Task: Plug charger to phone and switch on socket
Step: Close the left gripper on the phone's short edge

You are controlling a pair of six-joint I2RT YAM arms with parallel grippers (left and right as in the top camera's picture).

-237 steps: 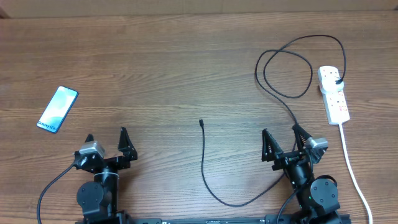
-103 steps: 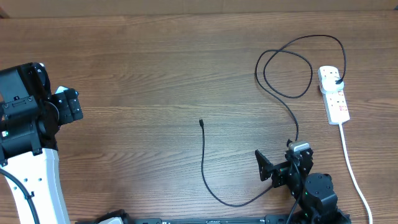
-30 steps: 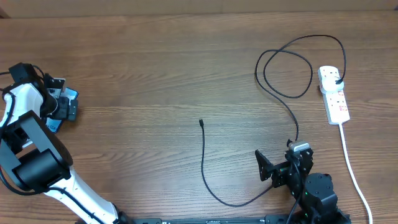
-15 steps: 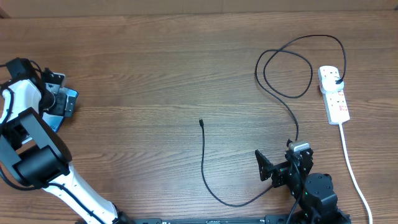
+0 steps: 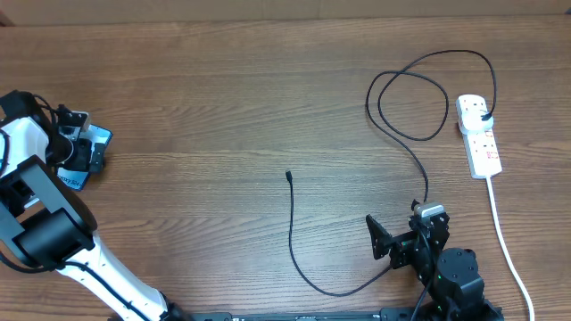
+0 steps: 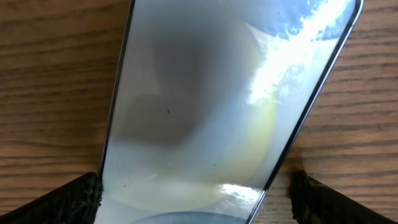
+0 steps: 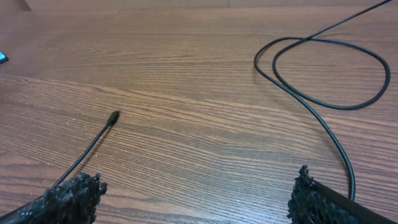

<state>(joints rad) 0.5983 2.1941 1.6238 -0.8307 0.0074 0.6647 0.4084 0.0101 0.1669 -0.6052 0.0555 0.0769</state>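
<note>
Left gripper (image 6: 196, 198), open and ungripped, straddles the phone (image 6: 199, 93) at the left edge; charger connector (image 5: 289, 176) lies unplugged, socket (image 5: 479, 135) apparently unswitched.

Phone (image 6: 193, 106) ends cropped (left wrist view)

I see a brown wood-grain counter (image 5: 223, 107) filling nearly the whole overhead view, with its grain running left to right. A pale beige strip (image 5: 268, 7) borders the top edge; I cannot tell whether it is wall or floor. Lighting is even and soft across the surface.
</note>
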